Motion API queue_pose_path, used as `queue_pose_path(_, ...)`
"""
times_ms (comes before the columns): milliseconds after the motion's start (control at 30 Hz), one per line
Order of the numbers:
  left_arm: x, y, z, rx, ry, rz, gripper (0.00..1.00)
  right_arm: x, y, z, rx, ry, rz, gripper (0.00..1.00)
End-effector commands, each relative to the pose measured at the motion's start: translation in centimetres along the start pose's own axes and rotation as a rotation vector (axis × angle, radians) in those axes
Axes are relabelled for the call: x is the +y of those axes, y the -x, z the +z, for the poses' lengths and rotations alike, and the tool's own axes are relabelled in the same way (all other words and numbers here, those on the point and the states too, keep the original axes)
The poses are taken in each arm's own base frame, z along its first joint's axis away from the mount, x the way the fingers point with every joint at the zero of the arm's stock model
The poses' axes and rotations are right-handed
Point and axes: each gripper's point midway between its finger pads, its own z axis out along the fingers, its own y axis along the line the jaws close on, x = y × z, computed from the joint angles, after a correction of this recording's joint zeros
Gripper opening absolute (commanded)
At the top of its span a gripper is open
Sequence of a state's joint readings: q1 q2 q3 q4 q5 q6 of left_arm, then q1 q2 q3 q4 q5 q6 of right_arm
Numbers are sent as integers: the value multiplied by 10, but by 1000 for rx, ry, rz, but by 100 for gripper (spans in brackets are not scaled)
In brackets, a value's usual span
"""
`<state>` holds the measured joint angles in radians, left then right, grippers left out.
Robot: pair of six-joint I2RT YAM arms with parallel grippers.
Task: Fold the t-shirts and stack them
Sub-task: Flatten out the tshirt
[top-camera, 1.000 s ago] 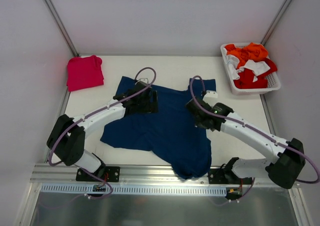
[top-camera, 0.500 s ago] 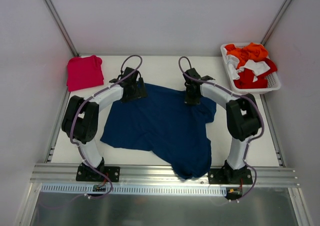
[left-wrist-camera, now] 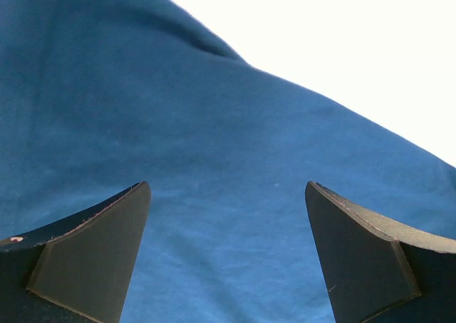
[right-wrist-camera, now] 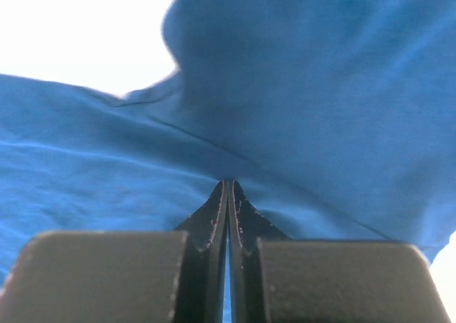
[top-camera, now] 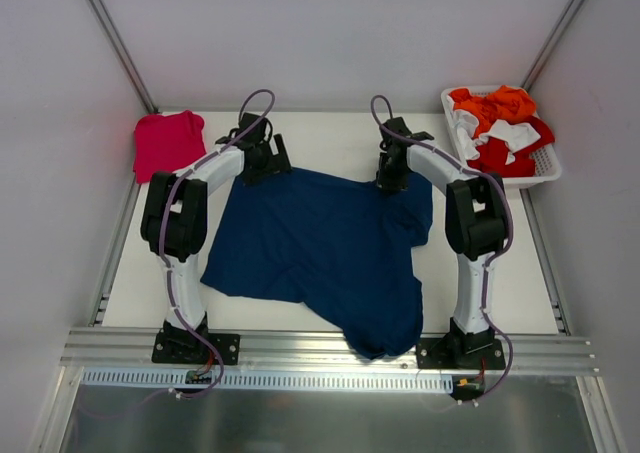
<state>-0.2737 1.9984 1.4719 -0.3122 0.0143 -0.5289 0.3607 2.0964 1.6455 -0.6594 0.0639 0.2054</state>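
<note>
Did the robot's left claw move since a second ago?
Yes. The left gripper has gone toward the far edge of the table, to the navy t-shirt's far edge, ending nearer the pink t-shirt, which stayed put.

So, my body: left arm (top-camera: 212,166) and right arm (top-camera: 440,165) are both white tube links with chunky black joint housings; a thin purple cable (top-camera: 257,93) loops off each wrist; flat black base plates (top-camera: 195,348) down low. Up close my left fingers (left-wrist-camera: 85,259) are dark matte wedges with scuffed edges; right fingers (right-wrist-camera: 206,227) are the same stuff, tapering to thin tips.
</note>
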Motion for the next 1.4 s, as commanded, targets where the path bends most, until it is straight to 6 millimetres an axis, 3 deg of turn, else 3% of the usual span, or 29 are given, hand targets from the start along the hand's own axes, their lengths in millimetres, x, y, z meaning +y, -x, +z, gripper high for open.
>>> queue_pose_path(0,-17,10,-2,2,-59,35,91,-12,12,-33,-29,-12,-27,0)
queue_pose_path(167,-13,6,8,25,-41,28,91,-23,7,-23,1,-48,-35,1)
queue_pose_path(433,-10,1,27,108,-51,-14,92,-21,0,14,88,-78,-31,0)
queue_pose_path(633,-3,9,38,131,-71,-71,90,-15,14,26,109,-65,-28,1)
queue_pose_path(900,3,31,47,126,-86,-116,90,-11,57,32,100,-18,2,1)
queue_pose_path(967,5,38,50,118,-86,-120,90,-19,64,39,114,-19,18,1)
queue_pose_path(1033,6,45,51,114,-88,-128,89,-10,83,33,82,53,37,1)
queue_pose_path(1100,11,47,55,115,-79,-136,89,-15,97,34,61,83,63,1)
queue_pose_path(1267,17,61,58,97,-75,-156,89,-26,111,37,34,116,71,1)
queue_pose_path(1367,16,66,49,73,-67,-147,89,-19,114,26,6,166,42,1)
